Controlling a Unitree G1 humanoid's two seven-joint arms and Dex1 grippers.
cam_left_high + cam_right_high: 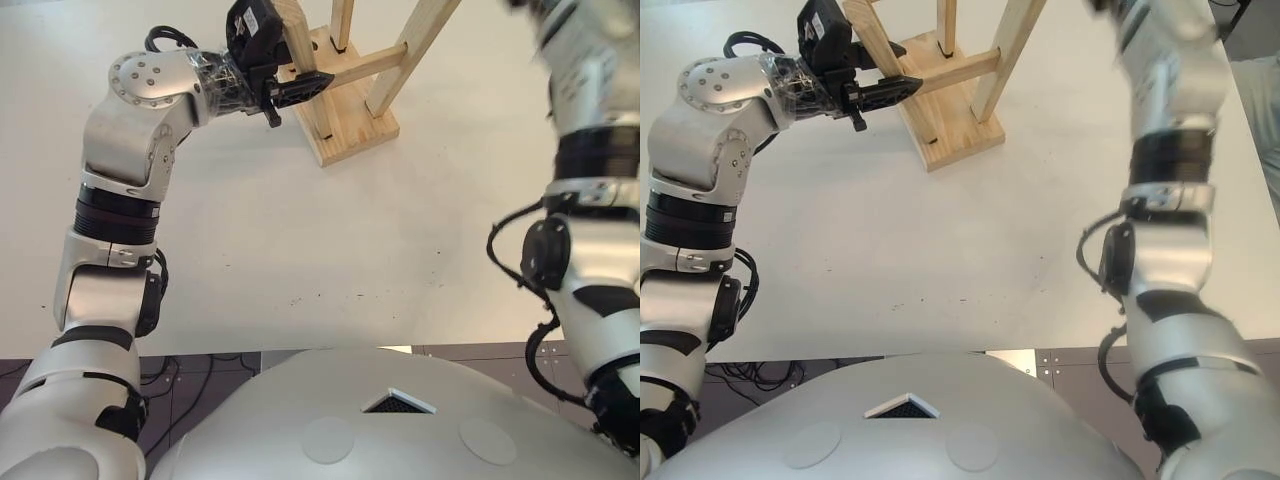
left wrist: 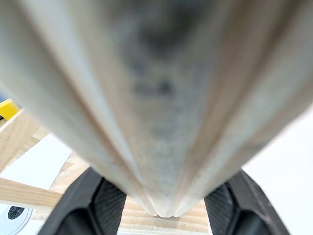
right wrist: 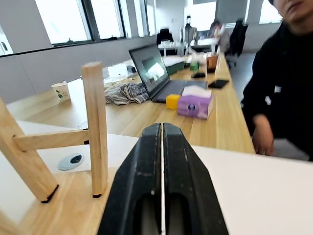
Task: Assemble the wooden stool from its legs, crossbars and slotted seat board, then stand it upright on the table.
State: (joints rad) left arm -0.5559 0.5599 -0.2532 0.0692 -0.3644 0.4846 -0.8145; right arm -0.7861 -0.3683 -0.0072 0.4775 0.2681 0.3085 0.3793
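Note:
The wooden stool stands upside down at the table's far side, its slotted seat board [image 1: 350,135] flat on the table and its legs pointing up. Crossbars [image 1: 365,65] join the legs. My left gripper [image 1: 290,85] is shut on the near left leg [image 1: 297,40]. In the left wrist view that leg [image 2: 161,107] runs between the black fingers [image 2: 105,205]. My right arm [image 1: 580,60] is raised at the right. In the right wrist view my right gripper [image 3: 162,128] is shut on nothing, to the right of the seat board [image 3: 73,210], beside a leg [image 3: 95,127] and a crossbar [image 3: 51,139].
The white table [image 1: 330,250] stretches from the stool to its front edge near me. Beyond the table, the right wrist view shows a wooden desk [image 3: 146,115] with a laptop, a cup and small items, and a person in dark clothes [image 3: 281,98] at its side.

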